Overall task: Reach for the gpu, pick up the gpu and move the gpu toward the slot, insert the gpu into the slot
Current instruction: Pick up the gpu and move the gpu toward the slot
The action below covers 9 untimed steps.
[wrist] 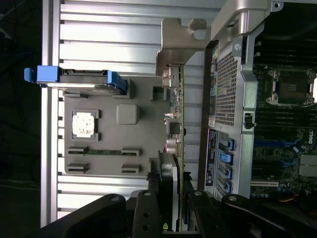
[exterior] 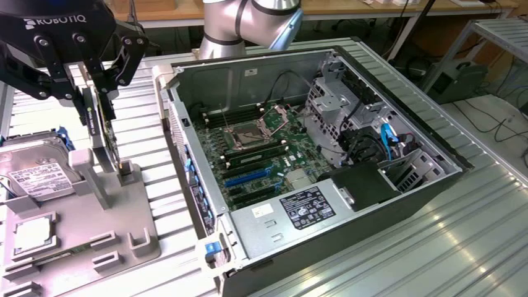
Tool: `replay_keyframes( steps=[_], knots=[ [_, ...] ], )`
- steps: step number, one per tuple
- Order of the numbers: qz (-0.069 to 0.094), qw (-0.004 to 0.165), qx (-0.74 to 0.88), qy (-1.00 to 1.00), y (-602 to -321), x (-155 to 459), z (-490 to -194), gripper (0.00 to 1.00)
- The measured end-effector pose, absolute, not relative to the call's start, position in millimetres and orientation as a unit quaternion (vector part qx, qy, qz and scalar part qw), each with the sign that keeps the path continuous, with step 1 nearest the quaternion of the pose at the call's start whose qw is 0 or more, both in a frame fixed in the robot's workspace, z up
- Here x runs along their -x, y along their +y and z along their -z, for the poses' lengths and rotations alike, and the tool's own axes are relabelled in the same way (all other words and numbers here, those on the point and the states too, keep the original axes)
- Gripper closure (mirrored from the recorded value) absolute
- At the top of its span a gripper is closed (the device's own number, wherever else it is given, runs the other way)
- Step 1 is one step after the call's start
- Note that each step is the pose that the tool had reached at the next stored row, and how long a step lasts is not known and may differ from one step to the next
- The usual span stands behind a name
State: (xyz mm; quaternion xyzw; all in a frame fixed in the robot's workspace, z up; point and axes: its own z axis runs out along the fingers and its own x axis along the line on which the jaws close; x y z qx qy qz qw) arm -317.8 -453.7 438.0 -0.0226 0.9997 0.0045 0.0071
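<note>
In the exterior view, the hard drive (exterior: 37, 170) stands on edge at the far left, at about nine o'clock in the scene, in a grey holder (exterior: 123, 241). Just past it, at ten o'clock, the black gripper (exterior: 101, 102) points straight down over the holder, wrist vertical. The arm (exterior: 239, 25) reaches it from its grey column at twelve o'clock. The jaws are closed against the two faces of the gpu (exterior: 103, 142), which is held upright in the air with its lower edge clear above the holder. In the wrist view the gripper (wrist: 173, 198) straddles the gpu (wrist: 178, 124), seen edge-on with its silver bracket at the far end. To the right lies the open computer case (exterior: 272, 68), motherboard facing up. The slot (exterior: 247, 179) (a blue strip below the processor socket) lies at about four o'clock from the gpu, well apart from it, past the case's near wall.
</note>
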Motion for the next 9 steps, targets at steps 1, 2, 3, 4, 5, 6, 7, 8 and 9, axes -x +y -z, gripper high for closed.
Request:
replay_keyframes(
  steps=[1,2,3,4,5,6,7,8,9],
  knots=[
    [-0.005,0.007,0.023,1.0,-453.7,317.8,-438.0,0.73],
    [-0.005,0.007,0.023,1.0,-453.7,317.8,-438.0,0.73],
    [-0.005,0.008,0.023,1.0,-453.7,317.7,-438.0,0.73],
    [-0.005,0.008,0.023,1.0,-453.7,317.6,-438.0,0.73],
    [-0.005,0.009,0.022,1.0,-453.7,317.2,-438.0,0.73],
    [-0.004,0.009,0.022,1.0,-453.7,316.6,-438.1,0.73],
    [-0.004,0.009,0.022,1.0,-453.7,315.6,-438.1,0.73],
    [-0.005,0.009,0.021,1.0,-453.7,314.7,-438.0,0.73],
    [-0.004,0.009,0.021,1.0,-453.6,313.7,-438.0,0.73]
  ],
)
